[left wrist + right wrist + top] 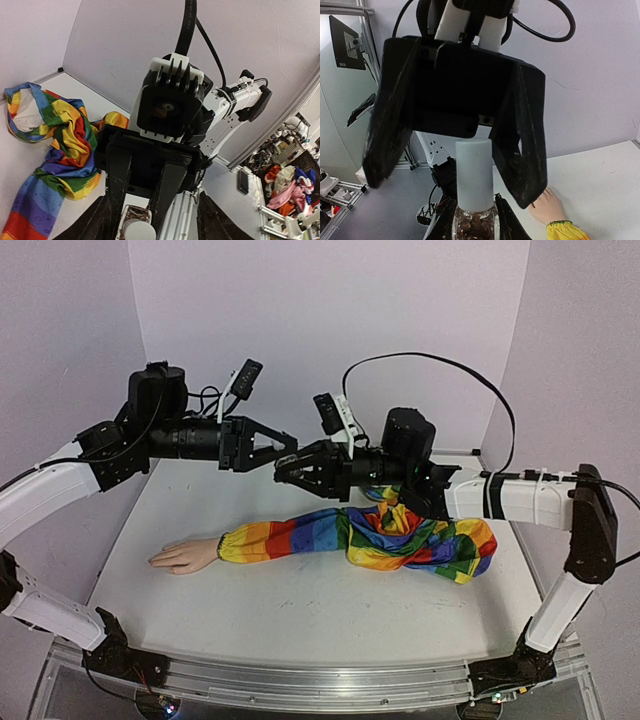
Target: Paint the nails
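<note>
Note bottle (475, 222) clamped firmly in right gripper (283, 472), cap (475, 172) toward left gripper (285, 448). Note left gripper partly open, fingers (520, 150) flanking cap, not closed on it. Locate nails (160, 559) on hand (188, 555), lying on table (300, 620), well apart from both grippers.

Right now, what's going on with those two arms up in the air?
The right gripper is shut on a small glass nail polish bottle, holding it above the table with its pale cap on. The left gripper faces it, jaws open either side of that cap. The mannequin hand lies below in its rainbow sleeve, neither arm near its nails.
</note>
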You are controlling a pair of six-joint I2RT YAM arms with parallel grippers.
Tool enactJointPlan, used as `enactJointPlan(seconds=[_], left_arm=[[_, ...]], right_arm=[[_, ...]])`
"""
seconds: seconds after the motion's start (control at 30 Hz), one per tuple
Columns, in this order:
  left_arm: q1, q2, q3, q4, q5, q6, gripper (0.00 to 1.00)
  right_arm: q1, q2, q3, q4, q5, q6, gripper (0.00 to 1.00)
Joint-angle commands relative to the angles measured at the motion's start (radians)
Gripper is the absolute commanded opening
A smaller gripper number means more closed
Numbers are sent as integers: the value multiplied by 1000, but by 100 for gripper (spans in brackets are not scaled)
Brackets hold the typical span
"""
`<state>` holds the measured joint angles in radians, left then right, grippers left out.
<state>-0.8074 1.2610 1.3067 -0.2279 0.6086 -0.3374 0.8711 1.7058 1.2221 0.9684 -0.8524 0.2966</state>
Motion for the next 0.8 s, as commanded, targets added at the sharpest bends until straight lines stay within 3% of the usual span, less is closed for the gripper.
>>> enactJointPlan(seconds=[0.0, 0.23, 0.37, 0.4, 0.5, 0.57, 0.77], left_arm=[[-7, -5, 5, 61, 70, 24, 49], [-9, 5, 4, 58, -22, 15, 18], [-12, 24, 13, 43, -73, 6, 1], [-14, 28, 17, 34, -91, 6, 0], [-22, 40, 34, 1, -155, 9, 0], [-22, 48, 37, -2, -168, 8, 0], [-26, 77, 46, -2, -167, -5, 0]], right_arm=[[-2, 6, 50, 113, -30, 39, 0], [-3, 18, 49, 107, 23, 28, 0], [-3, 13, 53, 38, 143, -24, 0], [0, 6, 54, 2, 223, -50, 0], [71, -22, 60, -139, 790, -171, 0], [92, -35, 47, -135, 952, -194, 0], [92, -22, 66, -80, 737, -214, 0]])
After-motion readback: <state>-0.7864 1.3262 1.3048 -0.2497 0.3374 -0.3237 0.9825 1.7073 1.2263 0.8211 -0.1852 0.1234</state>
